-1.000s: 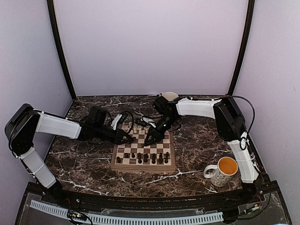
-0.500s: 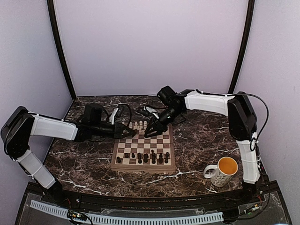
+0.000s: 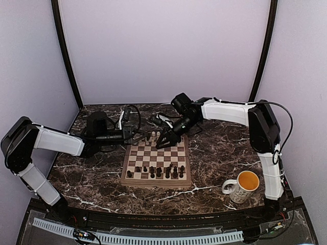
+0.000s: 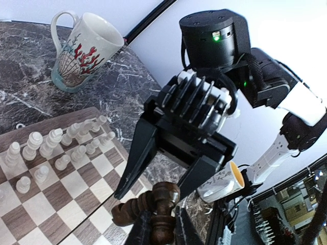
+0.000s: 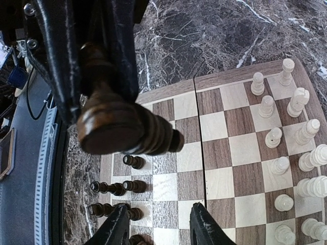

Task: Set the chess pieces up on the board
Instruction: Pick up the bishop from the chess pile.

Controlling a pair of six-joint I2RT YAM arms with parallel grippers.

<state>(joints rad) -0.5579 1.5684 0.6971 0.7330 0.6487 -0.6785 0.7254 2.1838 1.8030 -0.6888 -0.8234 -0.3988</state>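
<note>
The dark brown marble-look desk point(image 3: 214, 153) was polished and glossy, streaked with white veins. The square wooden chessboard point(image 5: 225, 148) had a smooth satin finish, with grain showing in its tan and brown squares. The cream-white turned chess pieces point(image 5: 281, 165) looked smooth, with a soft sheen. The dark brown turned wooden chess piece point(image 5: 117, 127) was lacquered and shiny, with fine ridges ringing its base. The right gripper point(image 5: 161, 214) had matt black plastic jaws. The white ceramic mug with a red coral print point(image 4: 82, 53) was glazed and glossy. The right arm's white shell point(image 3: 225, 111) was smooth plastic.
</note>
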